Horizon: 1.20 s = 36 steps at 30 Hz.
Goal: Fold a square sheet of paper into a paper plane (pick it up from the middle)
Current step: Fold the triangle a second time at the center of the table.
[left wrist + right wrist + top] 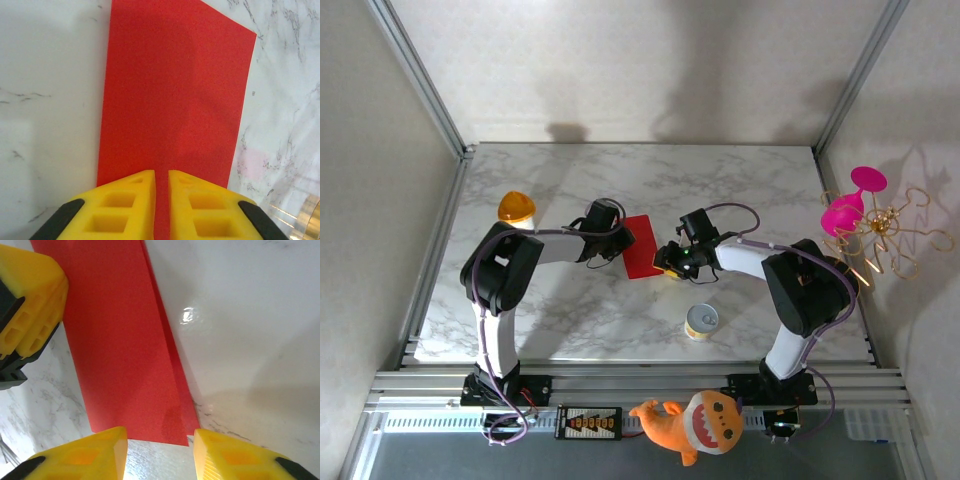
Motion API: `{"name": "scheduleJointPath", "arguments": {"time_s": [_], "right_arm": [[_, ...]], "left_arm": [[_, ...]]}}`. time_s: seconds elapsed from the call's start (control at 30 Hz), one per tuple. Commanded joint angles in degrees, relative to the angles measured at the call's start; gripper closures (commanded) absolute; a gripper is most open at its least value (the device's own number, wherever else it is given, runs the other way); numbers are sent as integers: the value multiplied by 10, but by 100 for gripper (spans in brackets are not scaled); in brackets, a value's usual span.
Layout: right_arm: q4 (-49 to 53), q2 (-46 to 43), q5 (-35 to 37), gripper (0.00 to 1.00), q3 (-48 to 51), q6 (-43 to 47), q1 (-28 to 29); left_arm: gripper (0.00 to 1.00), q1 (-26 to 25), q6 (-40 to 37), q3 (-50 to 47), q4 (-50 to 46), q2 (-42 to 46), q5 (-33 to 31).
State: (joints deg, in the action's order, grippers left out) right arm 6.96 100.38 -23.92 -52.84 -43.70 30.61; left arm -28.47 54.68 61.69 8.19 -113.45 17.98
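My left tool [161, 172]: fingers pressed almost together with a thin slit left, tips over one end of the square sheet of paper [642, 247]. It doesn't pinch it. Sheet is red, doubled over, two layers showing along one long edge, flat mid-table [620, 310] between both tools. My right tool [160, 432]: spread, straddling the sheet's other end.
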Motion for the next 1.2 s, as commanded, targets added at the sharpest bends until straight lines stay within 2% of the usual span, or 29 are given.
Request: {"name": "scheduleJointPath", "arguments": {"time_s": [0.0, 0.47, 0.77, 0.97, 1.17], "right_arm": [[-11, 15, -22, 61, -9, 4, -4], [-67, 20, -31, 68, 6, -21, -7], [-43, 15, -6, 75, -3, -7, -10], [-39, 13, -7, 83, -5, -6, -10], [-30, 9, -6, 98, -3, -5, -10]], "left_arm": [[85, 0, -8, -22, -40, -24, -15], [85, -2, -17, -16, -42, -24, -11], [85, -3, -32, -7, -48, -25, -6], [85, -4, -36, -1, -48, -28, -1], [85, -4, -46, 7, -40, -19, 6]]}}
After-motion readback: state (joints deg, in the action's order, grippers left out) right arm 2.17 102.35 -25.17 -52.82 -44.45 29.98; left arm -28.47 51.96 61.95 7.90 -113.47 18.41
